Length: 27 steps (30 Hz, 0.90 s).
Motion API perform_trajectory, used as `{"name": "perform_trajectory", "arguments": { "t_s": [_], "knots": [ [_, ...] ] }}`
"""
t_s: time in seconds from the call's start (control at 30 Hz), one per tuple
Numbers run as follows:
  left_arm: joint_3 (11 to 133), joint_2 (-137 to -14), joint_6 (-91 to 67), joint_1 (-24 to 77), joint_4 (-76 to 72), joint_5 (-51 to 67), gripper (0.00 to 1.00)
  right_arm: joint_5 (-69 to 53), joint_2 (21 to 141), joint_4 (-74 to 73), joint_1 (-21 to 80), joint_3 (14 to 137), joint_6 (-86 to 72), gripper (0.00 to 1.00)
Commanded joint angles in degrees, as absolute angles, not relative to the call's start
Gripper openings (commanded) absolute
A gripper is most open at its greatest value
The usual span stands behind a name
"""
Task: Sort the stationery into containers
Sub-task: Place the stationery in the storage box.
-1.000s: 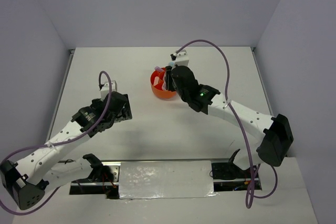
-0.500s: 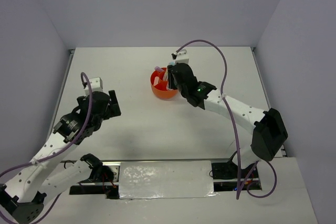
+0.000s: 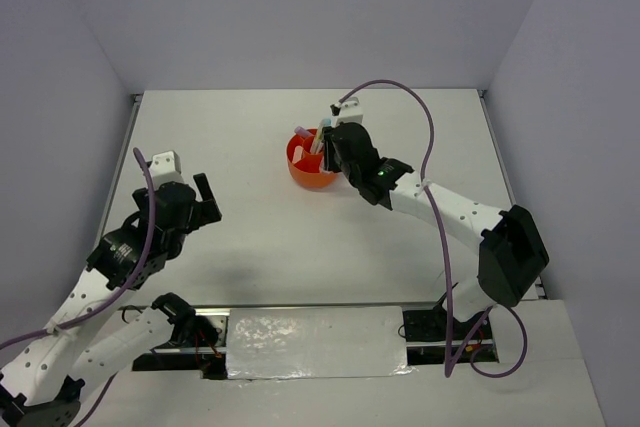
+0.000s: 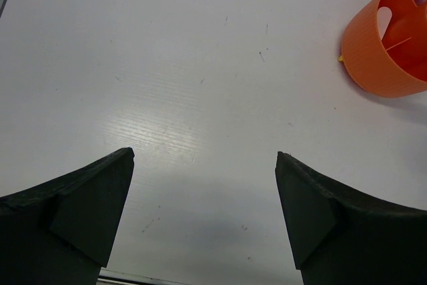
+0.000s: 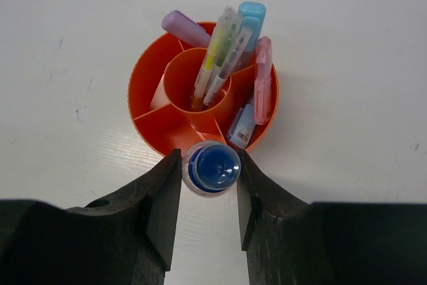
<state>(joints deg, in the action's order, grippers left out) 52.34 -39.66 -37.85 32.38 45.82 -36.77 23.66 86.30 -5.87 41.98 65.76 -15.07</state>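
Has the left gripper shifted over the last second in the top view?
Yes. The left gripper has moved left, farther from the round orange plastic organizer, which stayed put.

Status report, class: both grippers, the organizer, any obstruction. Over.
Left gripper open, empty, apart from orange organizer. Right gripper shut on blue-capped tube at organizer's near rim. Pens, highlighters already inside. Nothing in the way.

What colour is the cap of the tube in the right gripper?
Dark blue cap, clearest in right wrist view.
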Motion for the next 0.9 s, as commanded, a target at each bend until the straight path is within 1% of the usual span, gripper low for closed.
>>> {"name": "perform_trajectory", "arguments": {
  "t_s": [0.0,0.3,0.5,0.63,0.87],
  "knots": [
    [52.03,-39.55,-38.41,32.08,45.35,-37.79,0.99,23.2,84.9,-1.32,41.57,65.22,-14.33,0.0],
    [51.68,-38.85,-38.5,32.08,45.0,-37.35,0.99,20.83,83.67,-0.26,40.96,63.37,-12.48,0.0],
    [51.5,-39.64,-37.62,32.08,44.3,-35.95,0.99,20.13,82.27,4.92,40.87,60.65,-10.81,0.0],
    [51.59,-39.82,-37.35,32.08,44.12,-35.33,0.99,17.49,81.83,9.57,41.04,58.89,-9.15,0.0],
    [51.33,-38.85,-36.91,32.08,43.51,-34.63,0.99,17.4,82.62,11.69,40.96,59.76,-8.61,0.0]
  ]
}}
